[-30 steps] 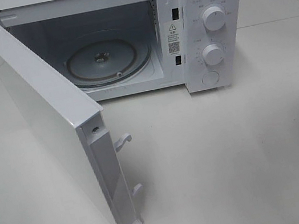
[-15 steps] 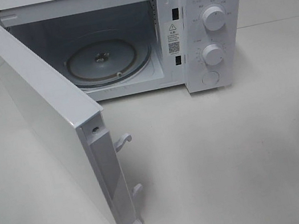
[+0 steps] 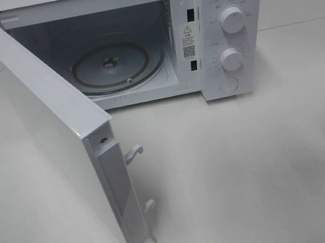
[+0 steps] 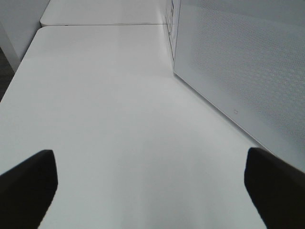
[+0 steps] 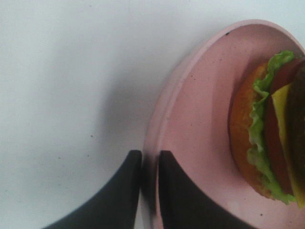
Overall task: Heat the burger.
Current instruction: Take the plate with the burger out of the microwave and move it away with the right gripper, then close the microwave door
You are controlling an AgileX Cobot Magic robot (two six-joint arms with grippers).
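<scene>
**Pink plate pinched at the rim**

Pink plate (image 5: pixel 200 143) fills my right wrist view, with the burger (image 5: pixel 269 129) lying on it, off to the table's right. My right gripper (image 5: pixel 148 191) has its two dark fingers nearly together, one on each side of the plate's rim, gripping it. My left gripper (image 4: pixel 150 183) is spread wide over bare white table (image 4: pixel 119 119), beside the microwave, which stands open with the glass turntable (image 3: pixel 116 65) inside.

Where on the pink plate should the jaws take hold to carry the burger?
Grip the pink plate by its thin raised rim, coming from outside, one finger each side. The burger lies on its side inboard, so the rim stays free; the right gripper already straddles it.
</scene>
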